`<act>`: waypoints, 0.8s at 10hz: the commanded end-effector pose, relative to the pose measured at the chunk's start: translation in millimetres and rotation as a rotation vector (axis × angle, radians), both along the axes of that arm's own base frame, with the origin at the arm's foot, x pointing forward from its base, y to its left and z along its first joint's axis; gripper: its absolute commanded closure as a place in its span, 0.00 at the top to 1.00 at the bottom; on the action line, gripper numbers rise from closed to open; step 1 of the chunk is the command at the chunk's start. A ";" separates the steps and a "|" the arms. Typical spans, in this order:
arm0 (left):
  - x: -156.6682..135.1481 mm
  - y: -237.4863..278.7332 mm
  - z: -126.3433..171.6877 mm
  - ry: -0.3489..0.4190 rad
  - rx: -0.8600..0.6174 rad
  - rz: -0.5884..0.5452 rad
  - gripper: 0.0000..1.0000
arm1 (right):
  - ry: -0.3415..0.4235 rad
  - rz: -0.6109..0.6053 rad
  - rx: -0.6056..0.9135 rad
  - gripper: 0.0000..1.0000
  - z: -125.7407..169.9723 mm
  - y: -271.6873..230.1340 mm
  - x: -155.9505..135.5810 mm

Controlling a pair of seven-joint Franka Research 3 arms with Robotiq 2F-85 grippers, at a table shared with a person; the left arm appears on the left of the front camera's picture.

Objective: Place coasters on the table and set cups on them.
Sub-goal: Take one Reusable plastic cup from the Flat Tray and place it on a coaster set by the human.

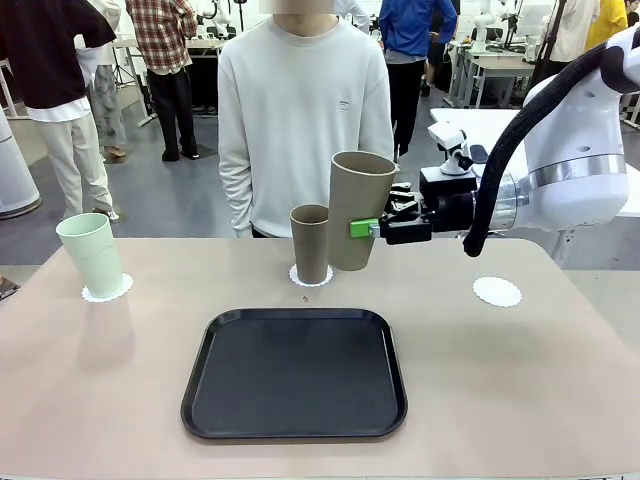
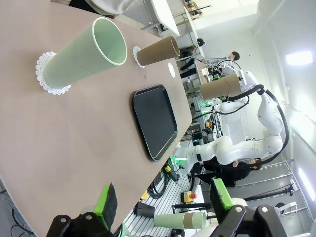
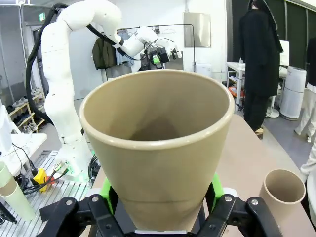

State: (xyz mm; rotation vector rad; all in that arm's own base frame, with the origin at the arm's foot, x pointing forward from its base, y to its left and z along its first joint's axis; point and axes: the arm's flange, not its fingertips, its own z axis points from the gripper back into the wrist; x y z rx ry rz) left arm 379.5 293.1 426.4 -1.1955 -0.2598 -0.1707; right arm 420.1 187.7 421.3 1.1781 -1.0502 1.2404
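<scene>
No legible text, label, brand, number or sign anywhere.

three cups (image 1: 91,254), three coasters (image 1: 497,291), one black tray (image 1: 295,372), one table (image 1: 540,390)

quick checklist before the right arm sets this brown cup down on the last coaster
1. Grip: right gripper is shut on the held brown cup, pads on both sides of its lower part: ok.
2. Cup attitude: roughly upright, mouth up, held above the table: ok.
3. Target: empty coaster at the robot's right is bare: ok.
4. Alignment: cup hangs near the middle, beside the other brown cup, not over the target: not ok.
5. Neighbours: other brown cup and mint green cup each stand on a coaster: ok.
6. Left gripper is open, off the table's edge: ok.
</scene>
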 end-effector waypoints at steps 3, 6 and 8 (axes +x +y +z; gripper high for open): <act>-1.1 0.8 2.9 0.000 -0.007 -0.006 1.00 | -0.025 -0.220 -0.102 0.84 -7.4 -83.2 9.7; -1.1 0.8 2.9 0.000 -0.007 -0.006 1.00 | -0.063 -0.416 -0.107 0.84 -30.8 -216.4 -6.6; -1.1 0.8 2.9 0.000 -0.007 -0.006 1.00 | -0.044 -0.478 -0.069 0.84 -52.7 -275.8 -15.9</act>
